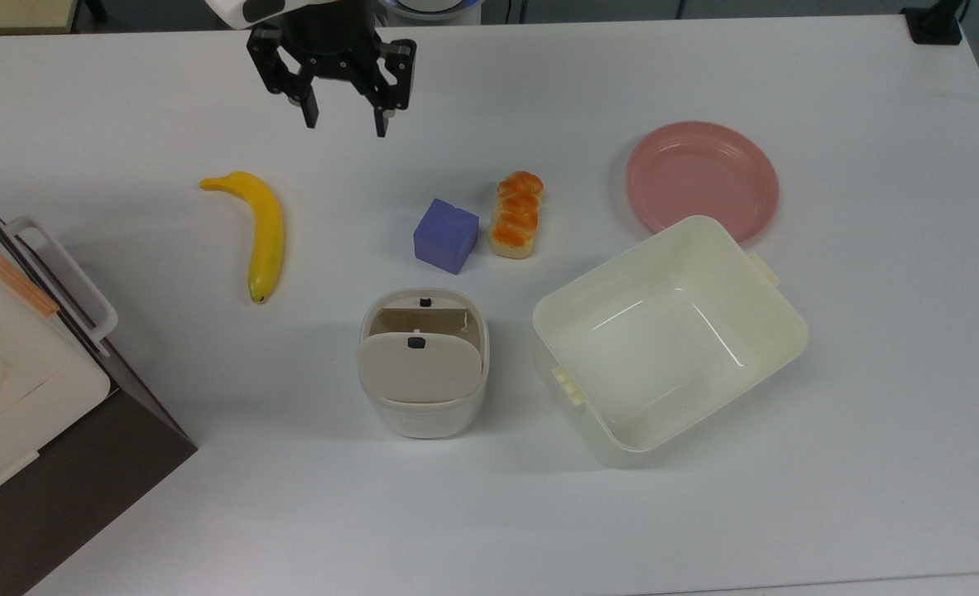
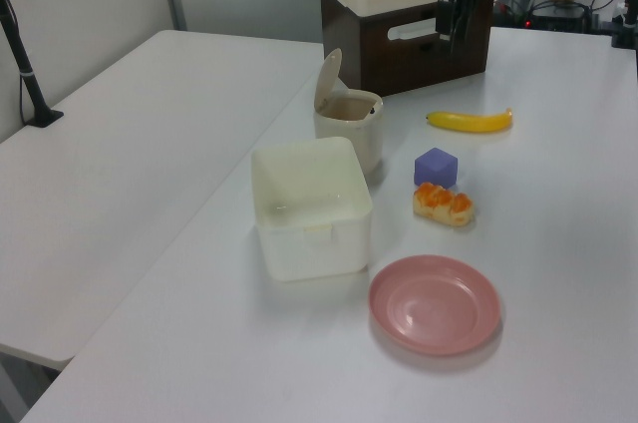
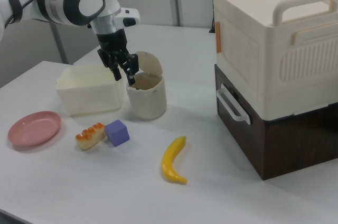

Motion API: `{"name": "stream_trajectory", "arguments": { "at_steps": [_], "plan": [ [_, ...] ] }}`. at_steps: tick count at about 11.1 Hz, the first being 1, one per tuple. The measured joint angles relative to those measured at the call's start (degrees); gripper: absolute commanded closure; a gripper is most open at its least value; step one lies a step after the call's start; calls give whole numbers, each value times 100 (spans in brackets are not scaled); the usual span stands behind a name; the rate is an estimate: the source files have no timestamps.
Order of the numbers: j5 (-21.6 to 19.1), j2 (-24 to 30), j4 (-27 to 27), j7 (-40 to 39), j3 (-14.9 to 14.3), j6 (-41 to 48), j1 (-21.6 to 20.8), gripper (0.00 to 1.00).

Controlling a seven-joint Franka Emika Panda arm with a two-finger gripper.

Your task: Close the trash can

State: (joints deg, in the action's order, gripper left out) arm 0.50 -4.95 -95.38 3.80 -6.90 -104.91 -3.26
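Claw [image 1: 345,130] hangs above the far edge of the white surface [image 1: 870,414] in the top view, fingers spread with nothing between them, well apart from everything lying below. In the right view the claw [image 3: 123,78] appears in front of the trash can, though the top view shows it well off from it.

The trash can [image 1: 423,372] stands near the middle of the surface, its beige lid [image 1: 419,370] tipped up on its hinge so the brown inside shows; in the left view the lid [image 2: 328,80] stands almost upright above the rim. A small black button sits on the lid.

Just beside the trash can, on the top view's right, is a larger cream tub [image 1: 669,339] with side tabs, and past its far corner lies a pink plate [image 1: 702,180]. Between the claw and the trash can lie a purple cube [image 1: 446,236] and, close beside it, a bread roll [image 1: 516,215]. A banana [image 1: 260,231] lies off to the top view's left. At the top view's left edge stands a cream and brown cabinet [image 1: 17,389] with a handle.
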Motion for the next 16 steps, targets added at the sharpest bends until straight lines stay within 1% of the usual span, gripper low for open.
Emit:
{"name": "stream_trajectory", "arguments": {
  "at_steps": [1,3,5,7,9,10,12,13,14,16],
  "plan": [
    [-11,-3,0,-34,0,-72,0,76],
    [-190,-6,0,-113,0,-296,0,77],
    [-254,-42,-2,-124,0,-912,-1,77],
    [-314,-128,36,-124,1,-1752,-11,78],
    [-373,-355,192,-81,6,-2620,-95,84],
    [-373,-530,305,86,10,-3016,-221,87],
    [-356,-926,603,311,7,-3524,-507,89],
    [-350,-1113,789,364,-60,-3697,-625,89],
    [-350,-1274,979,412,-195,-3821,-736,89],
    [-339,-1459,1204,440,-372,-3981,-823,89]
  ]
}}
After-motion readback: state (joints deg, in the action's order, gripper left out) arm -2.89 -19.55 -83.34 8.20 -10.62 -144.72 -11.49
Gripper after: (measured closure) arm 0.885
